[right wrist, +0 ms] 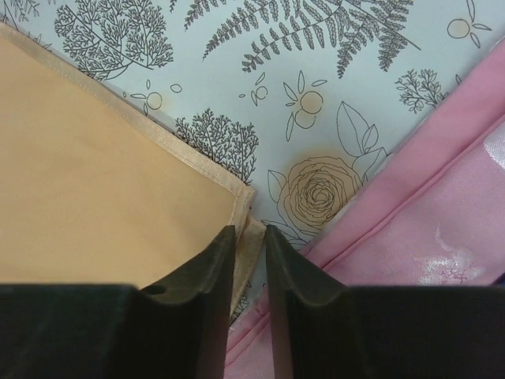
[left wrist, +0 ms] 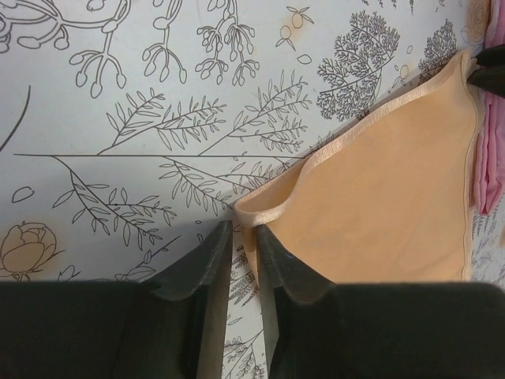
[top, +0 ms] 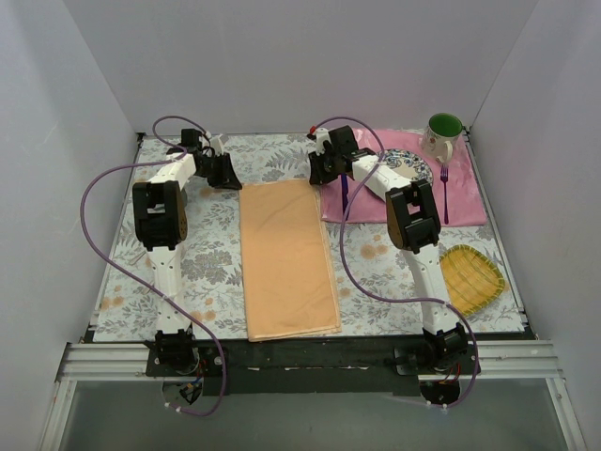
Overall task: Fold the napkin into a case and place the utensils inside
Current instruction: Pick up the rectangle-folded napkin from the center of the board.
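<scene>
Floral tablecloth (top: 207,254), napkin (top: 286,258) lying lengthwise near-to-far, left gripper (left wrist: 243,229) and right gripper (right wrist: 251,230) narrowly parted

No words, numbers, labels or signs to read anywhere, only drawn leaves and flowers on the worktop cloth (top: 216,254), nothing written on the napkin (top: 286,258), nothing written on the mug (top: 441,137)
</scene>
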